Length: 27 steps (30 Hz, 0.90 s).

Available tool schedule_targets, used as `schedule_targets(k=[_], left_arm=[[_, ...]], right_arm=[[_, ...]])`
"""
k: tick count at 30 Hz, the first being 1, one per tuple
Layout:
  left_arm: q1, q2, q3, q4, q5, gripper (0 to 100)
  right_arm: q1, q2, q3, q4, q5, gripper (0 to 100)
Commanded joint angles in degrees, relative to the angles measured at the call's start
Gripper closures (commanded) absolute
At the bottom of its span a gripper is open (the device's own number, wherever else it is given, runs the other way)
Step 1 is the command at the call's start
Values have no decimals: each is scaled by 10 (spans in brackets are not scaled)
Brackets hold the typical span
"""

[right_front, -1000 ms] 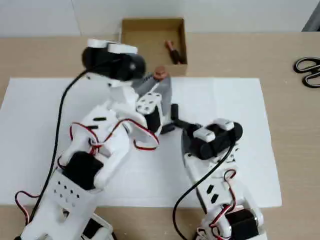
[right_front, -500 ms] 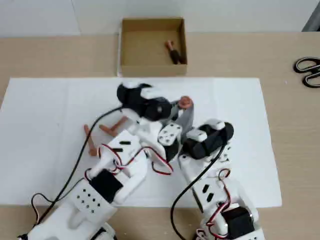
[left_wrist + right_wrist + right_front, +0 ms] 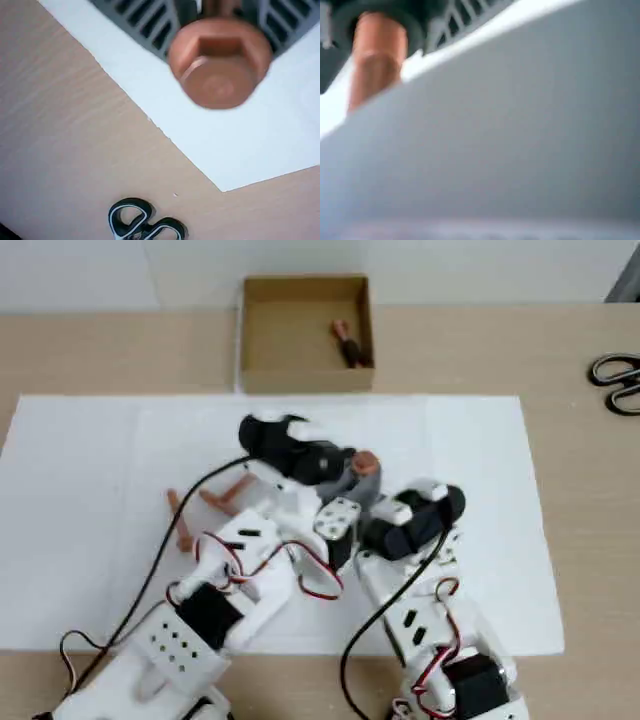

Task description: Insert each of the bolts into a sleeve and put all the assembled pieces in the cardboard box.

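My left gripper (image 3: 364, 470) is shut on a copper bolt (image 3: 366, 461) over the middle of the white paper, directly in front of the right arm (image 3: 410, 520). In the left wrist view the bolt's hex head (image 3: 220, 65) sits between the grey lattice fingers (image 3: 135, 20). In the right wrist view the bolt's shaft (image 3: 372, 60) comes out of a dark sleeve (image 3: 415, 30), which my right gripper (image 3: 380, 20) holds. Three loose bolts (image 3: 180, 520) (image 3: 225, 495) lie on the paper to the left. The cardboard box (image 3: 255, 340) at the back holds one assembled piece (image 3: 346, 343).
White paper (image 3: 480, 440) covers the table's middle. Scissors (image 3: 618, 380) lie on the bare wood at the far right, and the same scissors (image 3: 145, 227) show in the left wrist view. The two arms crowd together at the centre.
The left arm swung back from near the box to the right arm, carrying the bolt with it. That uncovered the three loose bolts on the left. The right arm barely shifted.
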Motion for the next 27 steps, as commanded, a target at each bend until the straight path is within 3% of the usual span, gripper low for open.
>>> schedule_targets(k=[1, 21, 27], left_arm=[[1, -14, -33, 10, 4, 994], [1, 46, -36, 43, 4, 994], [1, 47, -68, 123, 4, 994]], right_arm=[[0, -8, -4, -15, -4, 995], [-3, -9, -4, -15, -4, 995], [-4, -9, -4, -15, -4, 995]])
